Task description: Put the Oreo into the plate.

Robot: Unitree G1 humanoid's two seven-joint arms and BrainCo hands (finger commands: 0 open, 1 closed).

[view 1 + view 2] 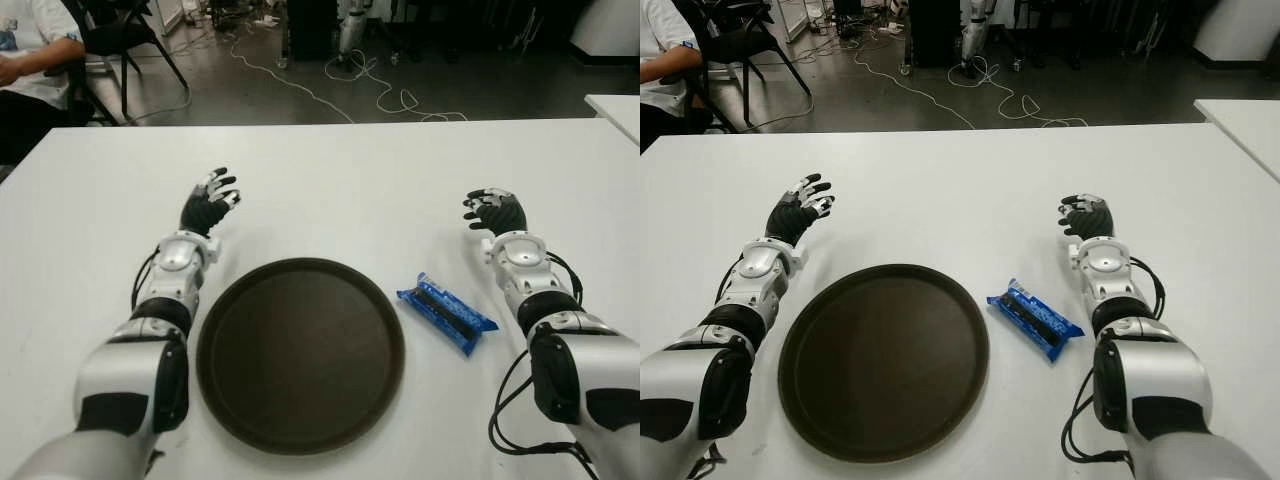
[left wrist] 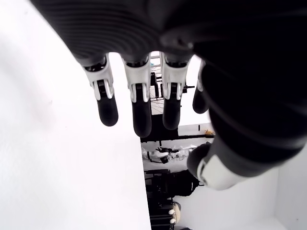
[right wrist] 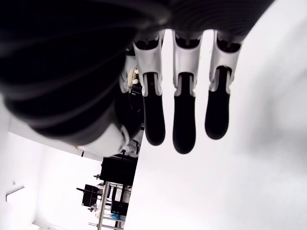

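On the white counter (image 1: 330, 180) in front of me sits a round dark brown plate (image 1: 300, 352), lying flat and holding nothing. Just to the right of the plate, apart from its rim, I see the Oreo (image 1: 446, 313), a blue packet lying flat and turned at a slant, its near end pointing toward my right side. My left hand (image 1: 208, 205) is out beyond the far left edge of the plate, with its fingers (image 2: 136, 96) spread and straight and nothing between them; its wrist view shows them loose over bare counter. My right hand (image 1: 495, 211) is out past the Oreo on the right, farther from me than the packet and clear of it, and its fingers (image 3: 183, 115) hang relaxed and apart as well, holding nothing. I cannot tell from the eye views whether either hand touches the counter. Beyond the far edge of the counter I see a dark floor with loose white cables (image 1: 360, 85) trailing across it, a black chair (image 1: 120, 35) at the far left, and beside it a seated person (image 1: 30, 60) in a white shirt, only partly in view.
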